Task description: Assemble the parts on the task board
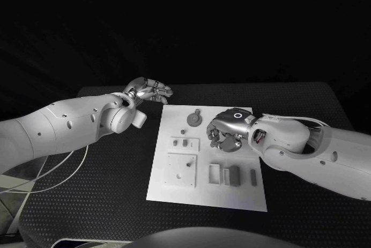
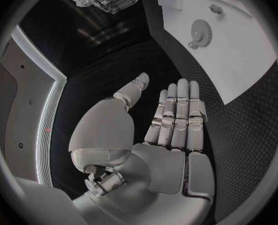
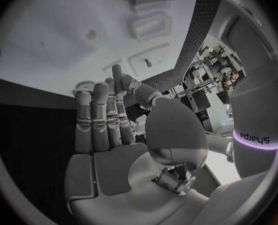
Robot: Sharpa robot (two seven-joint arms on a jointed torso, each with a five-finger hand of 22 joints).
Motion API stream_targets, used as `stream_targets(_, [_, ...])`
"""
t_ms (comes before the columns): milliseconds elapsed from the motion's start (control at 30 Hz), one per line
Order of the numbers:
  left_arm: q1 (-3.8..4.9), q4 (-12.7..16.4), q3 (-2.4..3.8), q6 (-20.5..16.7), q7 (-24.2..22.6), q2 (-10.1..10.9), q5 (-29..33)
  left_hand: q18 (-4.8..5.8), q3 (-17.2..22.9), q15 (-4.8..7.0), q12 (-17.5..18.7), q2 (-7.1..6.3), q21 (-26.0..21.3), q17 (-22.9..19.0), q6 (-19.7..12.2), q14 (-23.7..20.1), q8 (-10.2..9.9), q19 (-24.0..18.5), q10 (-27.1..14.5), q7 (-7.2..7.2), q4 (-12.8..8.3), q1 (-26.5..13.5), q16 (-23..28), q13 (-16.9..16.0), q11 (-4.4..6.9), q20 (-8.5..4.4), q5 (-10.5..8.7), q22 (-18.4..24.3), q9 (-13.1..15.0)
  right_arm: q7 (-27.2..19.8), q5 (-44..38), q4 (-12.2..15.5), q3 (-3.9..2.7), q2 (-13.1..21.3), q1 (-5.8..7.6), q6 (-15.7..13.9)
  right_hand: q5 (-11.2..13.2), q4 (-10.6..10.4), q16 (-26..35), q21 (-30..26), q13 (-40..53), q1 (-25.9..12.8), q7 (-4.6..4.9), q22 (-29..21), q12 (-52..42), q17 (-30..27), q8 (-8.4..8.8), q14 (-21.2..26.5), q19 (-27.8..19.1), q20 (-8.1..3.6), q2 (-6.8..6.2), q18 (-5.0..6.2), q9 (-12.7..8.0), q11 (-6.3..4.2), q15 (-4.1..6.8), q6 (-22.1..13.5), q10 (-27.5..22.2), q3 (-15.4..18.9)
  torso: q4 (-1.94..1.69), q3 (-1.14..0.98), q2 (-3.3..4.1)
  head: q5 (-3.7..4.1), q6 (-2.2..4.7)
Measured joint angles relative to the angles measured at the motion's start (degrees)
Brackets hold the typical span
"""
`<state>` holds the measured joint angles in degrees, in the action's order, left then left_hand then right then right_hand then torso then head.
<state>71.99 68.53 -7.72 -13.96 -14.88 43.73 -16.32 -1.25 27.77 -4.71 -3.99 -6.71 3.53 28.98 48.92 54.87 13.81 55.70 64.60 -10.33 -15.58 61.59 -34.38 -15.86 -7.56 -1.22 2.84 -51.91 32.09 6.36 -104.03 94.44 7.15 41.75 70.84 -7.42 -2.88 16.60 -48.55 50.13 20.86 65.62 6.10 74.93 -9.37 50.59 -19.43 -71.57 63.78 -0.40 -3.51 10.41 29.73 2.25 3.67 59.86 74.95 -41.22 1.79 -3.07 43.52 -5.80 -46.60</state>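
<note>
Head view: right robot hand [image 1: 225,131] over task board [image 1: 179,190], fingers curled.

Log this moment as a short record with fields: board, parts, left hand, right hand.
board: white task board lying flat on the black table
parts: gear-shaped piece near the far edge; small blocks nearer the robot
left hand: off the board, fingers extended, holding nothing
right hand: over the board, holding a small part
</note>
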Motion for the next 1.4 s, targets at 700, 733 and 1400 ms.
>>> stream_targets(700, [0.00, -0.34, 0.01, 0.01, -0.01, -0.46, -0.01, 0.00, 0.00, 0.00, 0.00, 0.00, 0.00, 0.11, 0.00, 0.00, 0.00, 0.00, 0.00, 0.00, 0.00, 0.00, 0.01, 0.05, 0.00, 0.00, 0.00, 0.10, 0.01, -3.05, 1.27, -0.74, 0.37, -9.79, -5.19, -0.02, -0.02, -0.01, -0.03, -0.01, 0.20, -0.24, -0.11, 0.00, 0.23, -0.11, -0.04, -0.09, 0.30, -0.10, -0.20, -0.01, 0.01, 0.00, -0.12, -0.09, -0.01, -0.80, -0.01, -0.02, -0.01, -1.52, -0.58])
stream_targets(733, [0.00, -0.34, 0.01, 0.02, -0.01, -0.46, -0.01, 0.00, 0.00, 0.00, 0.00, 0.00, 0.00, 0.11, 0.00, 0.00, 0.00, 0.00, 0.00, 0.00, 0.00, 0.00, 0.23, 0.04, 0.00, 0.00, 0.00, 0.10, 0.01, -3.12, 1.25, -0.88, 0.37, -10.02, -5.51, -0.04, -0.03, -0.01, -0.04, -0.01, 0.23, -0.24, -0.12, 0.00, 0.23, -0.11, -0.04, -0.09, 0.30, -0.10, -0.20, -0.01, 0.02, 0.00, -0.12, -0.10, -0.02, -0.80, -0.01, 0.01, -0.01, -1.66, -0.65])
stream_targets(1400, [0.00, -0.41, 0.00, 0.06, -0.01, -0.67, -0.01, 0.01, 0.00, 0.00, 0.00, 0.00, 0.00, 0.27, 0.00, 0.00, 0.00, 0.00, 0.00, 0.00, 0.00, 0.00, 0.23, 0.09, 0.00, 0.00, 0.00, 0.15, -0.04, -3.71, 0.22, -5.57, 0.99, -13.96, -8.72, -0.47, -0.02, -0.09, -0.03, -0.01, 0.36, -0.48, -0.22, 0.00, 0.22, -0.11, 0.01, -0.39, 0.38, -0.01, 0.04, -0.04, 0.04, 0.01, -0.04, -0.20, -0.03, -0.87, -0.05, -0.02, 0.01, -2.87, -1.61])
